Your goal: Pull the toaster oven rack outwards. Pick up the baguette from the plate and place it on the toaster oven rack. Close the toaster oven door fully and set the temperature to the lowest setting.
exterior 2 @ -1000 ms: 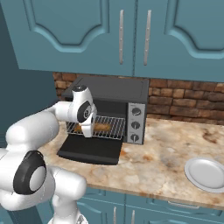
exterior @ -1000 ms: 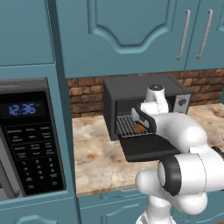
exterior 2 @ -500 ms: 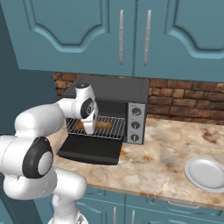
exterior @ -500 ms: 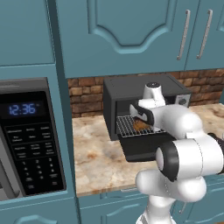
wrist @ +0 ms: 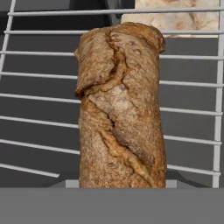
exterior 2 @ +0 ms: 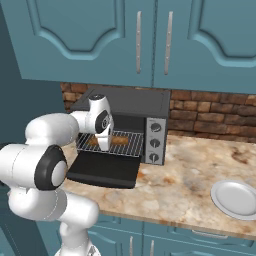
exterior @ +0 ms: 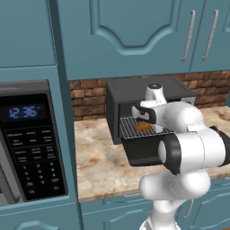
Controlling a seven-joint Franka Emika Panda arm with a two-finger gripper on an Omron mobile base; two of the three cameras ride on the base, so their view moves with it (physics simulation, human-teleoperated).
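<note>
One hand (exterior 2: 105, 146) hung at the mouth of the toaster oven (exterior 2: 131, 107), low over the pulled-out toaster oven rack (exterior: 134, 128); from the hand view its fingertips could not be seen, so whether it gripped the baguette (wrist: 120, 107) or had let go could not be told, though its spread looked about as wide as the loaf. That loaf ran lengthwise straight below the hand, with the rack's wires passing behind it, and in the right base view it lay along the rack (exterior 2: 114, 140) just beside the hand. Judged by its cracked, rough crust, the baguette would handle as light and fairly stiff, not slippery, with a crust that could flake or dent under a hard pinch; the best hold was across its middle, square to its length. Beneath the rack the toaster oven door (exterior 2: 104, 169) lay folded down flat over the tabletop (exterior 2: 190, 175), still to be shut. Further right, the plate (exterior 2: 236, 199) sat bare, well apart from the oven.
</note>
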